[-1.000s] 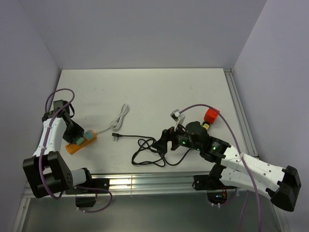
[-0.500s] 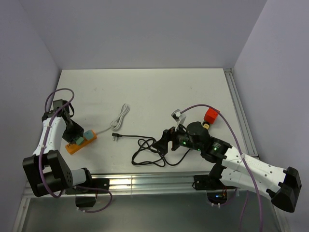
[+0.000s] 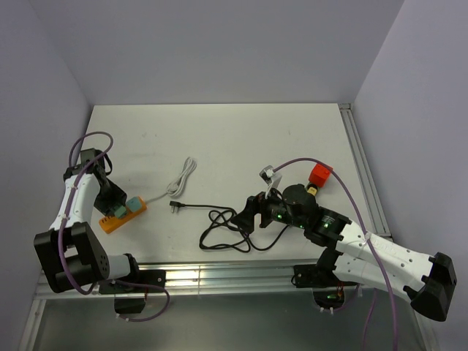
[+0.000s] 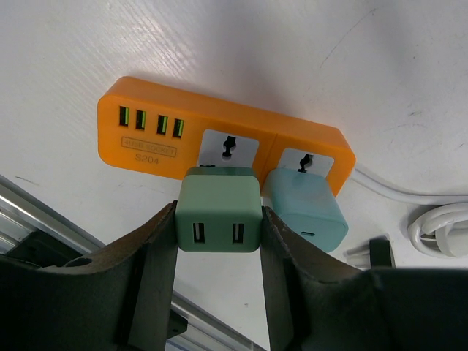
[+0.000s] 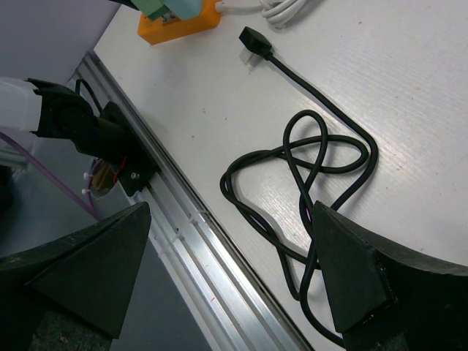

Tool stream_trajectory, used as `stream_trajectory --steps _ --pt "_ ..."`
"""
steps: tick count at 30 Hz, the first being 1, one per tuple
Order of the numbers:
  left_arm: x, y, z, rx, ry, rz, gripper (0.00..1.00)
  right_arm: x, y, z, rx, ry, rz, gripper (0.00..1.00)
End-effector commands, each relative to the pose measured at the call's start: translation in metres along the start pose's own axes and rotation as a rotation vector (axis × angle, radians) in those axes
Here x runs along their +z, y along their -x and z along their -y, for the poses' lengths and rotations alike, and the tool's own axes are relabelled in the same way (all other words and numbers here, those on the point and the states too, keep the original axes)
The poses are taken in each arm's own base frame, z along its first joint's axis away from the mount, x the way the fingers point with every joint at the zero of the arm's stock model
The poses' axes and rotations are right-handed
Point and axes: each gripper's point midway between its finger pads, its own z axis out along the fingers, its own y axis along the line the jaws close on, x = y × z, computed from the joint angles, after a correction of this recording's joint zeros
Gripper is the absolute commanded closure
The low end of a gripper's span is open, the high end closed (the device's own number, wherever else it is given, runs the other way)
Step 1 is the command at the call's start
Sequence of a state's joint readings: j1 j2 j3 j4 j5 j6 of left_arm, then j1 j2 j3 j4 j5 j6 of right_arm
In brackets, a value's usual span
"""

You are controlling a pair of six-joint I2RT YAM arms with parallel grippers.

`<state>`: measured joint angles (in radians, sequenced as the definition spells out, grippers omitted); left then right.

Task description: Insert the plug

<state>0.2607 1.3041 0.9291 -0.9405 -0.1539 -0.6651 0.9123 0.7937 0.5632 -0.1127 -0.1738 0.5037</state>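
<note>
Grips the green plug (image 4: 219,208) from both sides with the left gripper (image 4: 219,241), at 9 o'clock on the table (image 3: 256,131). Keeps it slightly askew to the orange power strip (image 4: 146,124), probably for a push; cannot tell whether fully seated. Touches a blue charger (image 4: 307,208) at its 3 o'clock. Leaves the right gripper (image 5: 230,270) spread wide over the black cable (image 5: 322,139), idle at 5 o'clock.

The overhead view looks down across the table (image 3: 256,139); both close wrist views share the orange power strip (image 4: 241,121).
</note>
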Motion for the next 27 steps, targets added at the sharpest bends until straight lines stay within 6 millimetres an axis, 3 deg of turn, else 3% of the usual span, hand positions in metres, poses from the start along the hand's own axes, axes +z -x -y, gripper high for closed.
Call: stream_trajectory --steps 1,10,22,27 --pt "-0.002 0.014 0.009 0.016 -0.031 0.034 1.00 -0.001 0.007 -0.004 -0.020 0.021 0.029 0.02" --pt "0.013 -0.014 0.002 -0.003 -0.025 -0.050 1.00 0.000 0.007 -0.005 -0.020 0.023 0.028 0.02" --pt "0.006 -0.022 -0.004 -0.013 -0.006 -0.068 1.00 0.000 0.007 -0.003 -0.009 0.026 0.024 0.02" --pt "0.014 -0.032 -0.003 0.032 0.031 -0.112 1.00 -0.001 0.008 0.000 0.004 0.029 0.029 0.02"
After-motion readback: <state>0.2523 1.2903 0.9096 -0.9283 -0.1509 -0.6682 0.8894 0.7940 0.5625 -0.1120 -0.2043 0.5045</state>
